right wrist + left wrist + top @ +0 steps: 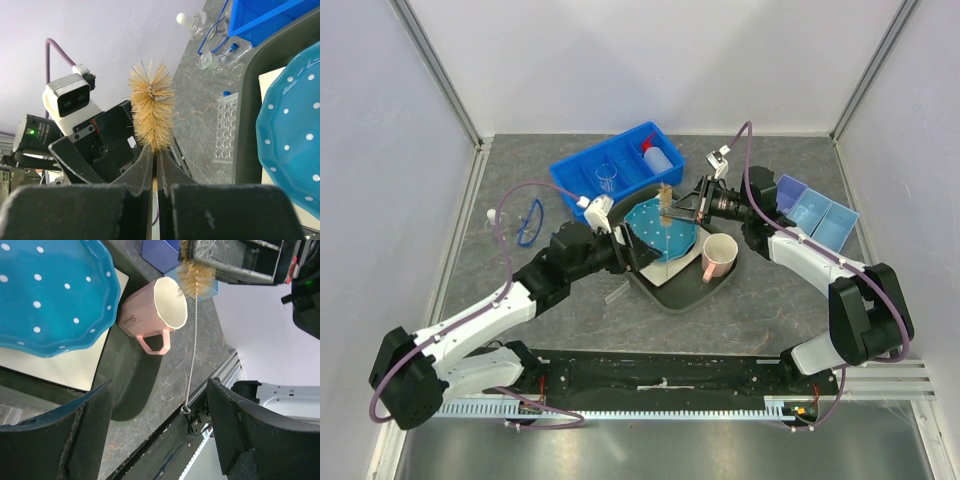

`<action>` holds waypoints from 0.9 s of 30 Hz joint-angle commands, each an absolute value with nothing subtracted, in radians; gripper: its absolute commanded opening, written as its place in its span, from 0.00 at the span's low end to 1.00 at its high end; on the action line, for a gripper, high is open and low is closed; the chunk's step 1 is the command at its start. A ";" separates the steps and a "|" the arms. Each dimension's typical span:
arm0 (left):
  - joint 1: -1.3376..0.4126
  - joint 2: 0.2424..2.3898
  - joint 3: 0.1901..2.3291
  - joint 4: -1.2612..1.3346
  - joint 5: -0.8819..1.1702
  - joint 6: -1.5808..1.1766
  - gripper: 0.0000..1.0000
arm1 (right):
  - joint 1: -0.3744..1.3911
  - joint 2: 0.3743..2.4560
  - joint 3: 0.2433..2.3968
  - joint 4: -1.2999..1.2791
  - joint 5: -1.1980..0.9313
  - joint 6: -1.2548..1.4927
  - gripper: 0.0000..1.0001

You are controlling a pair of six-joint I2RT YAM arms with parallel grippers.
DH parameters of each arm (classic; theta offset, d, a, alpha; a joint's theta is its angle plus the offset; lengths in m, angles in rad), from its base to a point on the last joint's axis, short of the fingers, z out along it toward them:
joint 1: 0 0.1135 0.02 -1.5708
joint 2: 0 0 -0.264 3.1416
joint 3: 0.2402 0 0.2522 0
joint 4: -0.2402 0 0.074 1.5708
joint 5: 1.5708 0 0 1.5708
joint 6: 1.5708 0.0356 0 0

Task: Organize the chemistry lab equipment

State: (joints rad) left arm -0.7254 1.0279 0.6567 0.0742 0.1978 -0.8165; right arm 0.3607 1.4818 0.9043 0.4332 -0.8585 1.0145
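Note:
My right gripper (680, 205) is shut on the small brush (665, 203) and holds it upright above the blue dotted plate (660, 232). In the right wrist view the jaws (156, 152) pinch the base of the tan bristles (152, 107). My left gripper (623, 250) is open and empty at the plate's left edge, facing the brush. In its view the brush's wire (192, 350) hangs between the open fingers (87, 435). The white squeeze bottle (657, 155) and a clear beaker (607, 176) sit in the blue bin (582, 170). Blue goggles (530, 220) lie at the left.
The plate and a pink mug (718, 255) sit on a black tray (682, 292). A clear rack (225, 127), blue-capped vials (231, 50) and a dropper bottle (192, 20) lie on the table left of the tray. A light blue divided tray (817, 215) stands at the right.

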 commanded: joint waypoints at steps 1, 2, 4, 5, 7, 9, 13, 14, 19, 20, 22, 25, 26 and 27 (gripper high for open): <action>-0.781 1.100 0.790 0.054 0.045 -0.753 0.79 | 0.360 1.442 0.888 0.485 -0.816 1.046 0.00; -0.798 1.110 0.801 0.045 0.035 -0.744 0.78 | 0.360 1.440 0.888 0.486 -0.816 1.051 0.00; -0.810 1.150 0.833 0.022 0.022 -0.729 0.76 | 0.361 1.439 0.887 0.492 -0.818 1.052 0.00; -0.818 1.163 0.844 0.014 0.020 -0.724 0.73 | 0.362 1.436 0.885 0.494 -0.816 1.052 0.00; -0.827 1.196 0.871 0.006 0.017 -0.713 0.71 | 0.364 1.437 0.884 0.495 -0.815 1.051 0.00; -0.839 1.216 0.891 0.006 0.017 -0.704 0.68 | 0.365 1.439 0.882 0.495 -0.813 1.052 0.00; -0.845 1.261 0.920 -0.035 0.026 -0.690 0.50 | 0.370 1.437 0.882 0.495 -0.811 1.052 0.00; -0.844 1.275 0.928 -0.040 0.028 -0.687 0.34 | 0.371 1.437 0.882 0.497 -0.813 1.051 0.00; -0.845 1.290 0.954 -0.089 0.011 -0.657 0.02 | 0.374 1.424 0.887 0.456 -0.807 0.982 0.07; -0.844 1.282 0.953 -0.103 0.002 -0.654 0.02 | 0.374 1.420 0.888 0.450 -0.816 0.959 0.22; -0.838 1.246 0.936 -0.113 -0.026 -0.647 0.02 | 0.373 1.410 0.905 0.421 -0.837 0.860 0.39; -0.795 1.183 0.911 -0.147 -0.009 -0.643 0.02 | 0.371 1.394 0.959 0.318 -0.948 0.679 0.72; -0.757 1.168 0.907 -0.156 -0.005 -0.643 0.02 | 0.370 1.388 0.971 0.287 -0.975 0.557 0.81; -0.735 1.151 0.899 -0.182 0.008 -0.635 0.02 | 0.370 1.365 0.982 0.255 -1.003 0.505 0.84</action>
State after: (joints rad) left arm -0.8104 1.2472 0.9096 -0.1326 0.0280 -0.6868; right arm 0.3691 1.4391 0.8997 0.3584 -0.8631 0.8307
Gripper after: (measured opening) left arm 0.032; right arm 0.748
